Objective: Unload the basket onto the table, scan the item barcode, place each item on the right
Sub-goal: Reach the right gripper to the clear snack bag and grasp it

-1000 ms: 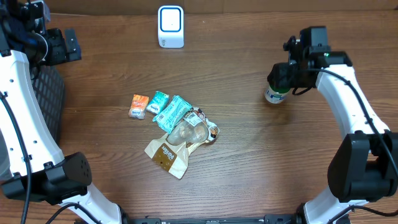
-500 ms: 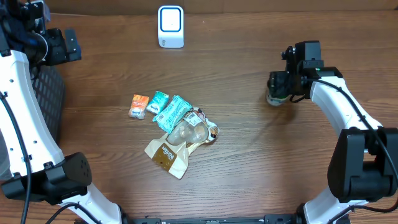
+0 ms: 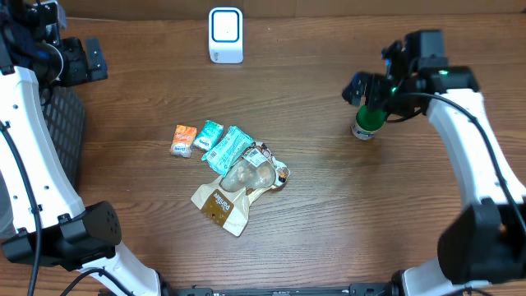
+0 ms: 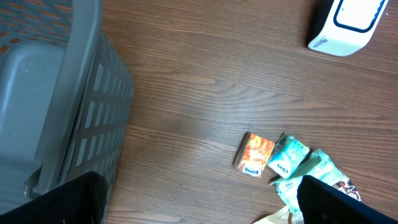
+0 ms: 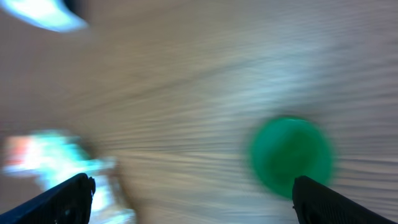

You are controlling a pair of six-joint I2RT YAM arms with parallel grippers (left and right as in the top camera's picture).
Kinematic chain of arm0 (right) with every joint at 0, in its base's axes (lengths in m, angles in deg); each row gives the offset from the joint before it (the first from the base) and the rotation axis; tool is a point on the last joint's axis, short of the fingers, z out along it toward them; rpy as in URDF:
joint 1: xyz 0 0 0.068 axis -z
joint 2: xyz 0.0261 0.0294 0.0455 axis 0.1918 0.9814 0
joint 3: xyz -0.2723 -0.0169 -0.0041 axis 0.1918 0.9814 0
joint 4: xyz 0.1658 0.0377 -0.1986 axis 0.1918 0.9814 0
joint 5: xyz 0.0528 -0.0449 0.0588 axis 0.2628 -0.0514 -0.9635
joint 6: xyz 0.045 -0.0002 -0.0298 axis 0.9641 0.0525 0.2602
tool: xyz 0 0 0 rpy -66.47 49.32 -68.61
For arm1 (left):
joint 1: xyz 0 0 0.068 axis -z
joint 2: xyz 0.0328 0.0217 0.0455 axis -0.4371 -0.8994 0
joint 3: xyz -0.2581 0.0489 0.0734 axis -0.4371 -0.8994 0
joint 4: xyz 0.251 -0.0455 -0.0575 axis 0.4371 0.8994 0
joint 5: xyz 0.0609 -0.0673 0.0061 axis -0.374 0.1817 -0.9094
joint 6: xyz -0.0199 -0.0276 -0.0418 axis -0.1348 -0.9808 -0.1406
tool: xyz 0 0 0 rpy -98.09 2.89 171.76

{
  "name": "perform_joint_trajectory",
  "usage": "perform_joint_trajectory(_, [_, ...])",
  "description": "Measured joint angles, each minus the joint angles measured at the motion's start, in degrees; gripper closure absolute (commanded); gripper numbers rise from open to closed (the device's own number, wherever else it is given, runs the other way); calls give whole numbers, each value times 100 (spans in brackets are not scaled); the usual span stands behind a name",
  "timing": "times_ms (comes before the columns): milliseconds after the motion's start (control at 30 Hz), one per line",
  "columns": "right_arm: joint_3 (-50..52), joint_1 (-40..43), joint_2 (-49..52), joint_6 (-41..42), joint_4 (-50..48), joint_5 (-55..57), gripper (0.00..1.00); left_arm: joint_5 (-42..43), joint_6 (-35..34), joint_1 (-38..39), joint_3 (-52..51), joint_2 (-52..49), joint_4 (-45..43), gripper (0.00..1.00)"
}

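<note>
A small white bottle with a green cap [image 3: 366,125] stands upright on the wooden table at the right. My right gripper [image 3: 371,94] hovers just above it, open, holding nothing. The right wrist view is blurred; it shows the green cap [image 5: 290,154] below, close to the right fingertip [image 5: 311,190], with the right gripper [image 5: 193,199] wide apart. The white and blue scanner [image 3: 225,34] stands at the back centre, and its corner also shows as the scanner [image 4: 348,25] in the left wrist view. My left gripper [image 3: 97,59] is open at the far left and holds nothing.
Several packets lie in a pile mid-table: an orange packet [image 3: 182,141], teal packets [image 3: 222,141], a clear bag [image 3: 251,174] and a brown pouch [image 3: 220,205]. A grey mesh basket [image 4: 50,93] stands at the left edge under my left gripper [image 4: 196,199].
My right gripper has opened off the green-capped bottle and risen away from it; the bottle stays standing on the table. The left arm has not moved.
</note>
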Motion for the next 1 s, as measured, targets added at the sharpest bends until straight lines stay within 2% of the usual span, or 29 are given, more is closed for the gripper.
perform_joint_trajectory(133, [-160,-42,-315,317,129,-1285,0,0,0,0,0,0,0,1])
perform_joint_trajectory(233, [-50,-273,-299,503,149,-1770,16,0,0,0,0,0,0,1])
perform_joint_trajectory(333, [243,-741,-247,815,170,-1895,19,-2,0,0,0,0,0,0])
perform_joint_trajectory(600, [929,-2057,-48,2020,162,-1296,19,0,0,0,0,0,0,1])
perform_joint_trajectory(900, [966,-3327,-44,3473,131,-341,19,0,0,0,0,0,0,0])
perform_joint_trajectory(1000, [966,-3724,-44,4072,122,44,25,0,0,0,0,0,0,0])
